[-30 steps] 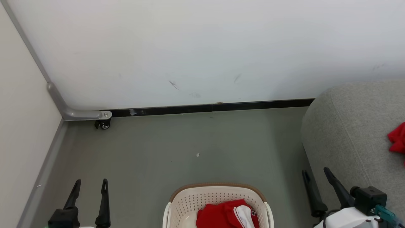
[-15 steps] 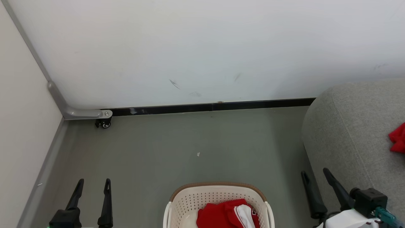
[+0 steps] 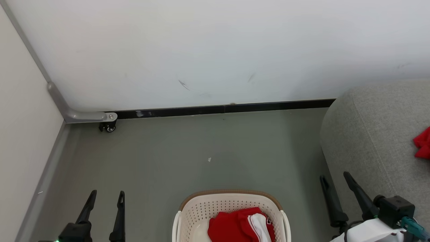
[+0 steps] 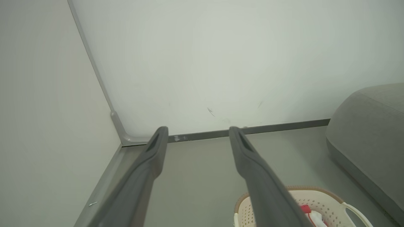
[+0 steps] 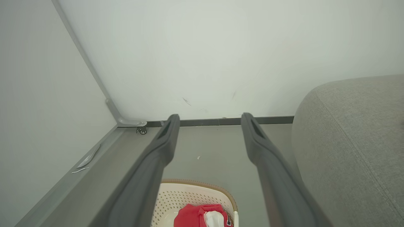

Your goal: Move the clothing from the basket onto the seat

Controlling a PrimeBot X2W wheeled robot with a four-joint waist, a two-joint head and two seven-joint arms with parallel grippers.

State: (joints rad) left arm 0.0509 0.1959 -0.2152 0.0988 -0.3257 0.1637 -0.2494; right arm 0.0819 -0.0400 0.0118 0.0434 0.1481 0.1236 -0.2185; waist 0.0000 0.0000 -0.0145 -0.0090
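On the left, our left jaws stand wide and empty, their long dark fingers pointing forward over the grey-green floor toward the white wall. To their right, low in the head view and between our two arms, sits the cream perforated plastic laundry basket with its brown woven-look rim. Inside it lies the soft red clothing with a white panel, bunched a little toward the basket's right side. The view's bottom edge cuts the heap off, so we cannot tell its long axis. The coming reach turns, we judge, on this: the heap lies below and behind where both arms point, closer to our body, so an arm must draw back and tip down rather than push ahead. Further right, our right jaws are likewise spread wide with nothing between them, just beside the edge of the large grey fabric couch seat. In the right wrist view the heap sits between that arm's own fingers, whereas in the left wrist view the basket falls outside them to the right, so we take the right arm as nearer and better lined up. At the far right a red piece of cloth rests on the seat.
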